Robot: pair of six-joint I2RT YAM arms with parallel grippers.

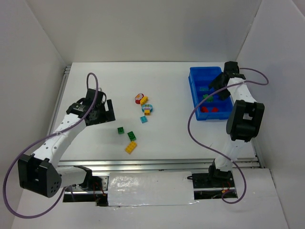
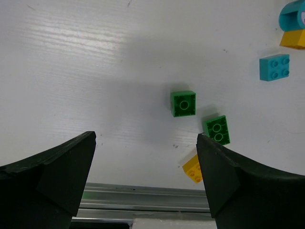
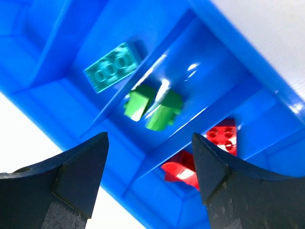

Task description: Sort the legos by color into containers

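The blue bin stands at the back right. Its compartments hold a teal brick, two green bricks and two red bricks. My right gripper hangs open and empty over the bin, above the green and red compartments. Loose bricks lie mid-table: a red and yellow pair, a teal and yellow pair, a teal one, two green ones and a yellow one. My left gripper is open and empty, left of the green bricks.
A metal rail runs along the table's front edge, close to the yellow brick. White walls close in the back and both sides. The bin sits near the right wall.
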